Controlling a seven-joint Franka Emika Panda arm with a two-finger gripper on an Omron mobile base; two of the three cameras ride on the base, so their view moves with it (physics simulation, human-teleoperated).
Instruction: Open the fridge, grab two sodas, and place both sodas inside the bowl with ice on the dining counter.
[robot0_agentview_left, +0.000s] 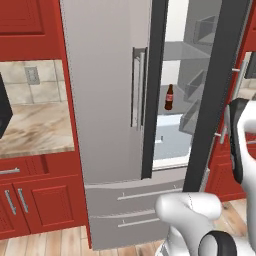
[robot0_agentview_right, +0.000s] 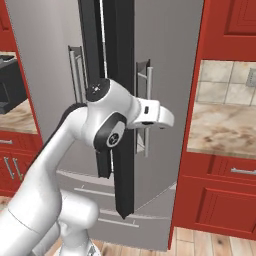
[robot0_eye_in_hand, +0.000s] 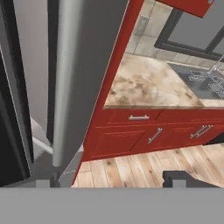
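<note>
The fridge (robot0_agentview_left: 105, 100) stands in front of me, its left door closed. Its right door (robot0_agentview_left: 220, 85) is swung part way out, so white shelves (robot0_agentview_left: 172, 135) show through the gap. In the right base view my white hand (robot0_agentview_right: 152, 114) sits just beside the right door's bar handle (robot0_agentview_right: 146, 107). In the hand view my gripper (robot0_eye_in_hand: 111, 180) is open, its fingertips far apart and nothing between them, with the silver door edge (robot0_eye_in_hand: 78, 78) just ahead. The bowl and the dining counter are out of view.
A dark bottle with a red label (robot0_agentview_left: 169, 97) stands on a fridge shelf. Marbled wall countertops (robot0_agentview_left: 35, 127) over red cabinets (robot0_eye_in_hand: 144, 135) flank the fridge. A sink with a faucet (robot0_eye_in_hand: 205, 83) lies to the right. Wooden floor (robot0_eye_in_hand: 131, 168) spreads below.
</note>
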